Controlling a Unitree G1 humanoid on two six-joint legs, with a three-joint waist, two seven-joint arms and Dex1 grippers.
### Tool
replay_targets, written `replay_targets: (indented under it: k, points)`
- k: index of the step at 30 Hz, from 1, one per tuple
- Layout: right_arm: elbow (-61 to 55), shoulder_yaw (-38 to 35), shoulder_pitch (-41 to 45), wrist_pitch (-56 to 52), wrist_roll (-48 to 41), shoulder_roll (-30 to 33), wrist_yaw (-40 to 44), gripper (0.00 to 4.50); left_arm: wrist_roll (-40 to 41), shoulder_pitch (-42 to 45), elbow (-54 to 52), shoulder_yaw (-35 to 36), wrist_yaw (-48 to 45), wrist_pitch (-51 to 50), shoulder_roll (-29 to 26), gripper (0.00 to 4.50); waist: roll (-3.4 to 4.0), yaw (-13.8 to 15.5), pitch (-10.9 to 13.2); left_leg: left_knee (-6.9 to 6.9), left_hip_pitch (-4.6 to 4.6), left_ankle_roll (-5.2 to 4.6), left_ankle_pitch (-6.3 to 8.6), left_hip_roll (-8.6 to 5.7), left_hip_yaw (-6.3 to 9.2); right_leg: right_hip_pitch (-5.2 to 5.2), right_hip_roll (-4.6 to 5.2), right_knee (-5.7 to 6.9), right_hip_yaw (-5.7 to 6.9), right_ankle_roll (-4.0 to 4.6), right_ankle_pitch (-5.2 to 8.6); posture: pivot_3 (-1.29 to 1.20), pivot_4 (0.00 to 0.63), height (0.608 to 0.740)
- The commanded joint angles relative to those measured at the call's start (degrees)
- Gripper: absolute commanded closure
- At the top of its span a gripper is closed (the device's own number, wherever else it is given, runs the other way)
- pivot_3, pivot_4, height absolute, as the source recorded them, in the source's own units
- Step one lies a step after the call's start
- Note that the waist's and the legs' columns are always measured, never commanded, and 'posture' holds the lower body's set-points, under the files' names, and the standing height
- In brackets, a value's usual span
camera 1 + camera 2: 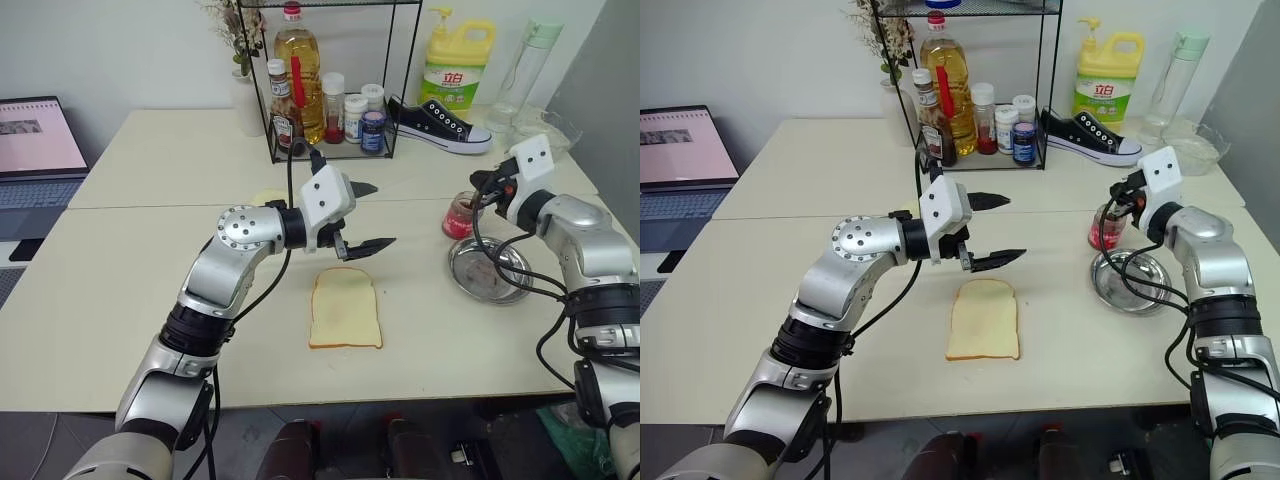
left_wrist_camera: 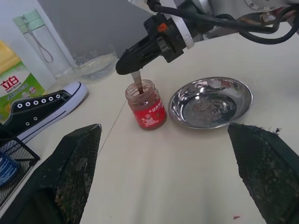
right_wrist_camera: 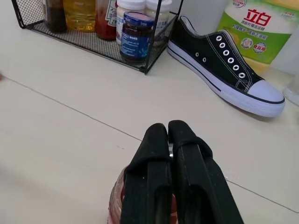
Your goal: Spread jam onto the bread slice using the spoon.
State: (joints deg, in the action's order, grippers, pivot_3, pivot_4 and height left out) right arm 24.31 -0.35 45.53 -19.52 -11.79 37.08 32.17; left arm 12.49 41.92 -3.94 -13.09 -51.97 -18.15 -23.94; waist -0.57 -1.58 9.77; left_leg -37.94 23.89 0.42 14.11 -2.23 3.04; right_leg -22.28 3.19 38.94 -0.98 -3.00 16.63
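Right tool (image 2: 122, 66) clamped on small silver spoon (image 2: 138, 82), dipped upright in red-labelled glass jam jar (image 2: 146, 110); pale square bread slice (image 1: 345, 309) lies leftward, nearer wide-apart left tool (image 1: 366, 215).

Arms: silver-grey metallic shells, black ribbed joint bands.
Left elbow (image 1: 240, 229): round silver disc, ring of small screws.
Wrists: white box-shaped camera housings, small dark dots.
Cables: black, looped loosely along both forearms.
Fingers (image 2: 74, 172): black, wedge-shaped, rough-textured pads.
Right gripper (image 2: 140, 51): black body, small orange mark.
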Motion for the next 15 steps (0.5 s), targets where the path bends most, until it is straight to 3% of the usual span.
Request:
replay_targets:
  k: [1, 15]
  points:
    - [-0.06, -1.11, 1.90, 0.85, 0.53, -0.75, 0.94, 4.47, 0.37, 0.65, -2.90, 1.58, 0.29, -0.15, -0.76, 0.00, 0.00, -0.02, 0.00, 0.00, 0.00, 0.00, 0.00, 0.00, 0.00, 0.00, 0.00, 0.00, 0.00, 0.00, 0.00, 0.00, 0.150, 0.740]
    - [0.35, -13.45, 3.94, -14.08, -8.62, -5.04, -4.27, 4.47, 0.51, 1.18, -1.98, 1.75, 0.07, 0.45, -1.52, 0.00, 0.00, 0.03, 0.00, 0.00, 0.00, 0.00, 0.00, 0.01, 0.00, 0.00, 0.00, 0.01, -0.01, 0.00, 0.00, 0.00, 0.150, 0.740]
